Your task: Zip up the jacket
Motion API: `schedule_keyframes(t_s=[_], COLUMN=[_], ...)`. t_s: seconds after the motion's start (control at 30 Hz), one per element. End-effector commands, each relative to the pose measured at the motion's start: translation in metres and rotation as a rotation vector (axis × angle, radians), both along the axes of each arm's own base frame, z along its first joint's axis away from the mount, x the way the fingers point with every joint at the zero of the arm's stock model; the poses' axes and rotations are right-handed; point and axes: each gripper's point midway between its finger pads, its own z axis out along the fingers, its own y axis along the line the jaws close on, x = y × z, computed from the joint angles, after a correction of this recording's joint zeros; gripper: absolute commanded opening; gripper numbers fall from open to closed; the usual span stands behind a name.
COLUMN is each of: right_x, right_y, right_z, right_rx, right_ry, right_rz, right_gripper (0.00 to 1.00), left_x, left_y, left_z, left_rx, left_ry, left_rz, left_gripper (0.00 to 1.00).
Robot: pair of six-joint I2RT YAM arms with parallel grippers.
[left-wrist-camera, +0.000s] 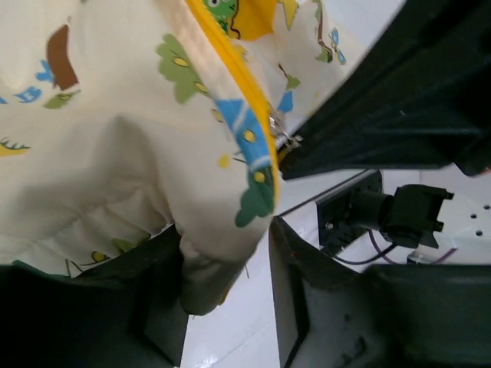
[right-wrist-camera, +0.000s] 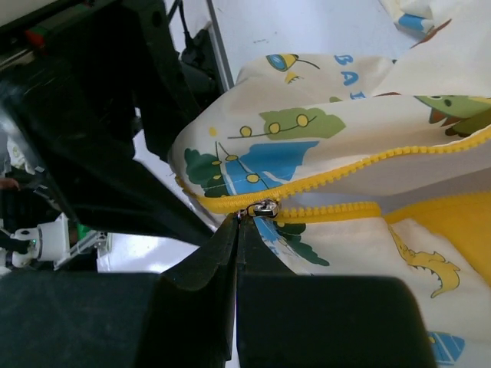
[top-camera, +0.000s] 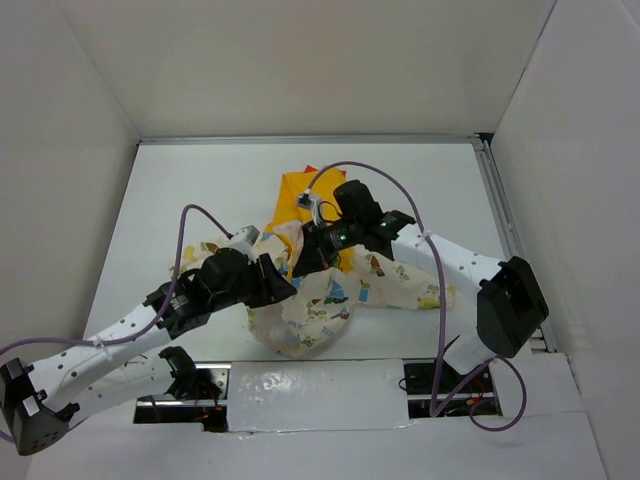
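The cream cartoon-print jacket (top-camera: 335,295) lies bunched mid-table, its yellow-orange hood (top-camera: 300,190) towards the back. My right gripper (top-camera: 312,250) is shut on the pull tab of the metal zipper slider (right-wrist-camera: 265,208), which sits low on the yellow zipper (right-wrist-camera: 345,172); its fingertips meet just under the slider (right-wrist-camera: 239,224). The slider also shows in the left wrist view (left-wrist-camera: 282,135). My left gripper (top-camera: 275,282) is at the jacket's lower edge. In its own view (left-wrist-camera: 229,307) the hem (left-wrist-camera: 203,284) hangs between the fingers, against the left one, with a gap to the right one.
White walls enclose the table (top-camera: 200,190) at the back and both sides. A silver-taped strip (top-camera: 320,385) and the arm bases run along the near edge. A purple cable (top-camera: 400,185) arcs over the right arm. The two grippers are close together above the jacket.
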Motion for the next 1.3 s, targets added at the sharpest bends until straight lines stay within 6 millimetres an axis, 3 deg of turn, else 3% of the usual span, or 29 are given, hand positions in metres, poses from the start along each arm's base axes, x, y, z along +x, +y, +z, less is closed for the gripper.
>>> schedule_keyframes(t_s=[0.0,0.2,0.27,0.3,0.37,0.53,0.67,0.77,0.87,0.9,0.93,1.0,1.07,1.1,1.13,1.17,1.2,1.27], right_x=[-0.013,0.001,0.015,0.027,0.049,0.077,0.100,0.118,0.150,0.164,0.180,0.207,0.235,0.251,0.268,0.277,0.295,0.321], right_y=[0.004,-0.007,-0.011,-0.024,-0.041,-0.059,-0.065,-0.060,-0.070,-0.071,-0.087,-0.095,-0.124,-0.130,-0.153,-0.162,-0.168,-0.195], right_z=[0.032,0.016,0.021,0.005,-0.007,-0.030,-0.048,-0.063,-0.085,-0.080,-0.082,-0.087,-0.100,-0.092,-0.091,-0.104,-0.089,-0.089], right_rx=[0.113,-0.003,-0.047,-0.161,-0.303,-0.490,-0.604,-0.681,-0.796,-0.798,-0.834,-0.836,-0.876,-0.865,-0.882,-0.909,-0.876,-0.887], right_ry=[-0.040,-0.102,-0.168,-0.207,-0.275,-0.299,-0.310,-0.333,-0.345,-0.361,-0.355,-0.323,-0.278,-0.285,-0.268,-0.246,-0.251,-0.230], right_rz=[0.043,-0.044,-0.082,-0.140,-0.235,-0.328,-0.403,-0.448,-0.568,-0.610,-0.668,-0.730,-0.824,-0.873,-0.942,-0.957,-1.008,-1.082], right_gripper=[0.00,0.00,0.00,0.00,0.00,0.00,0.00,0.00,0.00,0.00,0.00,0.00,0.00,0.00,0.00,0.00,0.00,0.00], left_x=[0.020,0.022,0.018,0.010,-0.005,-0.033,-0.058,-0.065,-0.067,-0.067,-0.066,-0.065,-0.065,-0.066,-0.064,-0.065,-0.065,-0.066], left_y=[-0.001,0.006,0.012,0.020,0.033,0.047,0.037,0.032,0.032,0.032,0.031,0.033,0.036,0.038,0.040,0.042,0.043,0.044], left_z=[0.014,0.033,0.041,0.036,0.033,0.010,-0.003,-0.015,-0.022,-0.021,-0.019,-0.019,-0.020,-0.023,-0.024,-0.027,-0.027,-0.032], left_rx=[-0.063,-0.086,-0.088,-0.058,-0.049,-0.058,-0.089,-0.075,-0.056,-0.057,-0.062,-0.062,-0.057,-0.053,-0.046,-0.032,-0.032,-0.019], left_ry=[-0.034,-0.114,-0.090,-0.060,-0.011,0.078,0.132,0.166,0.209,0.203,0.195,0.182,0.184,0.194,0.194,0.206,0.211,0.223], left_rz=[0.121,0.132,0.152,0.153,0.160,0.136,0.002,-0.046,-0.035,-0.039,-0.041,-0.035,-0.023,-0.011,0.005,0.014,0.020,0.029], left_gripper=[0.51,0.00,0.00,0.00,0.00,0.00,0.00,0.00,0.00,0.00,0.00,0.00,0.00,0.00,0.00,0.00,0.00,0.00])
